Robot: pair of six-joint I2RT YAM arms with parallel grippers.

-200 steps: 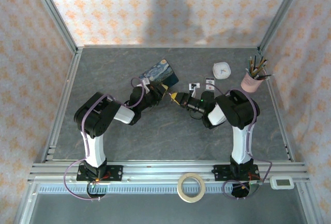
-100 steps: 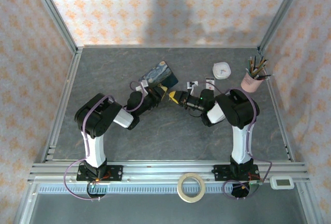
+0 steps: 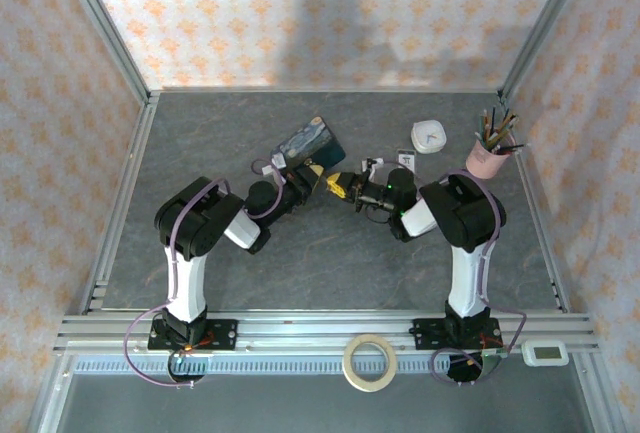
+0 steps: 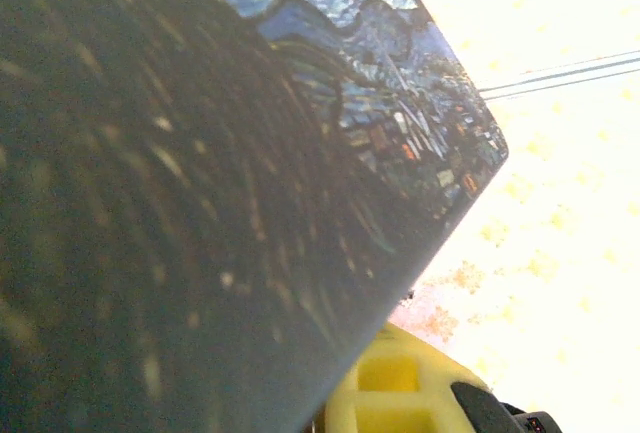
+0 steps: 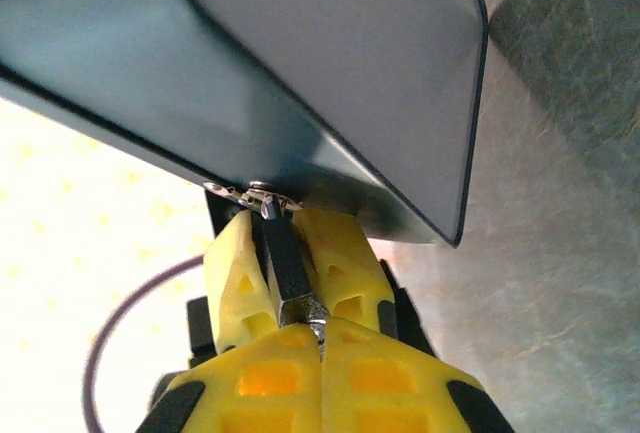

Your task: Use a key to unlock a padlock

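two yellow-fingered grippers meet tip to tip near the middle of the grey table [image 3: 330, 253] in the top view. your left gripper [image 3: 313, 174] points in from 9 o'clock and your right gripper [image 3: 342, 187] from 3 o'clock, just beside each other. the blue starry-night box [image 3: 308, 141] sits at about 11 o'clock from where they meet, its near edge just beside the left gripper.

the right wrist view has the detail. your right fingers [image 5: 385, 383] are squeezed flat together at 6 o'clock, and the key [image 5: 288, 268] sticks out of the seam between them: a silvery stub at the tips. the dark slim part running up toward 12 o'clock is the padlock's body, seen edge-on. it ends at a tiny silvery bit, the shackle [image 5: 262, 203], tucked against the lower edge of the box and too small to make out properly. the left gripper's fingers [image 5: 235, 283] sit either side of the padlock's dark body, close against it, but i can't tell whether they're pinching anything or how far they're closed.

in the left wrist view the box's painted face is right up close and blurry, with a bit of yellow finger [image 4: 400, 393] under its edge at 6 o'clock.

off to the side there's a pink cup of pencils [image 3: 490, 157] at 2 o'clock from the right gripper, a small white round thing [image 3: 430, 136] beside it, and a tape roll [image 3: 370, 361] on the rail at 6 o'clock.
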